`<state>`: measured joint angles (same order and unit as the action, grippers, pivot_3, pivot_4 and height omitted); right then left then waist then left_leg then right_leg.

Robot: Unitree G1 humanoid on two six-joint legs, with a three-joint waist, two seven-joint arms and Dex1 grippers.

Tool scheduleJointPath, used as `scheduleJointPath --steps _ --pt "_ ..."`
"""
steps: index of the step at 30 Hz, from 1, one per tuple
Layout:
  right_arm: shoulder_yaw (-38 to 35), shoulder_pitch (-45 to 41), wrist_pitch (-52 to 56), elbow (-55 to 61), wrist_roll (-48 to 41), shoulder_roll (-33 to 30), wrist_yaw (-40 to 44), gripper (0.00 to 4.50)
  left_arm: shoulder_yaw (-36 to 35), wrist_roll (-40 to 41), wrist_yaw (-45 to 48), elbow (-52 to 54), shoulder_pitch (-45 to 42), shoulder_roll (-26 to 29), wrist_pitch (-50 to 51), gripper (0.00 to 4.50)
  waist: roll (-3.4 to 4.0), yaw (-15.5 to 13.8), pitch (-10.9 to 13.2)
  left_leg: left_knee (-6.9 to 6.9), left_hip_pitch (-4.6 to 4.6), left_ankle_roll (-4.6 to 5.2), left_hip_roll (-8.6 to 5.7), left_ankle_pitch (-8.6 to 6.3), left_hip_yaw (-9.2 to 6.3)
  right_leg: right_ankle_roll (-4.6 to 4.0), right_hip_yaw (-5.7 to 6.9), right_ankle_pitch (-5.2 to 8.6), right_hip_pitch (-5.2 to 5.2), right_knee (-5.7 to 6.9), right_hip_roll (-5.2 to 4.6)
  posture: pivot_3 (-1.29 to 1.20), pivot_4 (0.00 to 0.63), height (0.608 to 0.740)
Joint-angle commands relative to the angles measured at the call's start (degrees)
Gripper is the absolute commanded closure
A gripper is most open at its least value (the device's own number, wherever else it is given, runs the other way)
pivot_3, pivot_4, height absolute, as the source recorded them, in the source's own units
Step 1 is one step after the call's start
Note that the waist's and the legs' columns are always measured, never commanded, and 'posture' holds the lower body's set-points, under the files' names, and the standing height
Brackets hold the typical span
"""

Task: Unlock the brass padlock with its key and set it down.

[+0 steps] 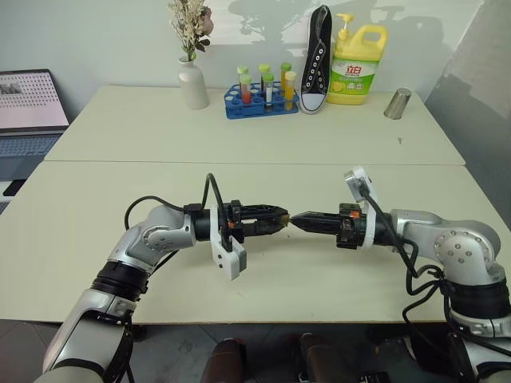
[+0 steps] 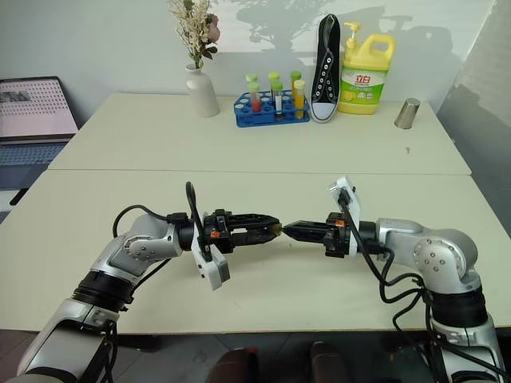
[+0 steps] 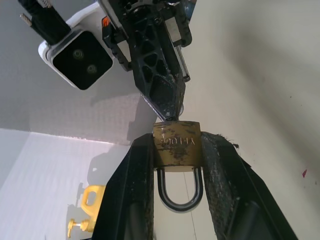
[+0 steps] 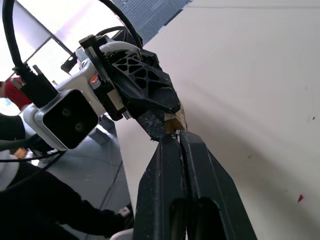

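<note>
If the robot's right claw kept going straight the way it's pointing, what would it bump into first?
Most likely the brass padlock. The right gripper, shut, points across at the left gripper, which clamps the lock between its fingers. Its tip already sits at the lock's end; whether it touches is unclear.

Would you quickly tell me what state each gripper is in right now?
Left gripper: closed on the brass padlock, shackle pointing back toward the wrist.
Right gripper: shut, tips at the padlock's bottom end; whether it holds a key cannot be told.
</note>
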<state>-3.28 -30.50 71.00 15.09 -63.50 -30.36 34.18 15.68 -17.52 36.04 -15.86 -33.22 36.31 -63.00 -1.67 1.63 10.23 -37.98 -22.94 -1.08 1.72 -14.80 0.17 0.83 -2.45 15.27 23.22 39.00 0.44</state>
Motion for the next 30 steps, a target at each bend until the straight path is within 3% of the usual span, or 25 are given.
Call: scheduleJointPath --steps 1,18,25,30 --pt "-2.98 -3.75 5.65 -2.93 -6.01 1.83 -4.32 4.50 -0.82 -1.05 -2.03 1.22 -0.44 0.37 -0.67 3.53 0.00 0.01 0.00 0.00 0.00 0.00 0.00 0.00 -0.01 0.00 0.00 0.00 0.00 0.00 0.00 0.00 0.150 0.740" --pt "-8.55 -8.54 15.51 -12.24 -17.59 6.77 -18.33 4.50 -0.43 -3.43 -5.02 3.02 0.34 0.81 -0.07 3.53 0.01 0.07 0.00 0.04 -0.06 0.01 -0.01 0.00 0.00 0.00 0.01 0.00 0.04 -0.01 -0.04 0.00 0.150 0.740" --pt "-6.52 -7.70 12.70 -7.01 -14.73 5.24 -16.63 4.50 -0.14 -3.26 -5.43 2.40 0.26 0.67 0.28 3.53 0.01 0.08 0.01 0.05 -0.07 0.01 -0.01 0.00 0.00 0.00 0.01 0.00 0.05 -0.01 -0.04 0.00 0.150 0.740" --pt "-1.56 -4.81 7.71 1.41 -7.85 0.76 -9.20 2.84 -0.16 -3.14 -5.63 2.54 0.46 0.80 0.56 3.53 0.02 0.08 0.01 0.05 -0.09 0.01 -0.01 -0.01 -0.02 0.01 0.03 0.01 0.07 -0.03 -0.04 0.00 0.150 0.740"
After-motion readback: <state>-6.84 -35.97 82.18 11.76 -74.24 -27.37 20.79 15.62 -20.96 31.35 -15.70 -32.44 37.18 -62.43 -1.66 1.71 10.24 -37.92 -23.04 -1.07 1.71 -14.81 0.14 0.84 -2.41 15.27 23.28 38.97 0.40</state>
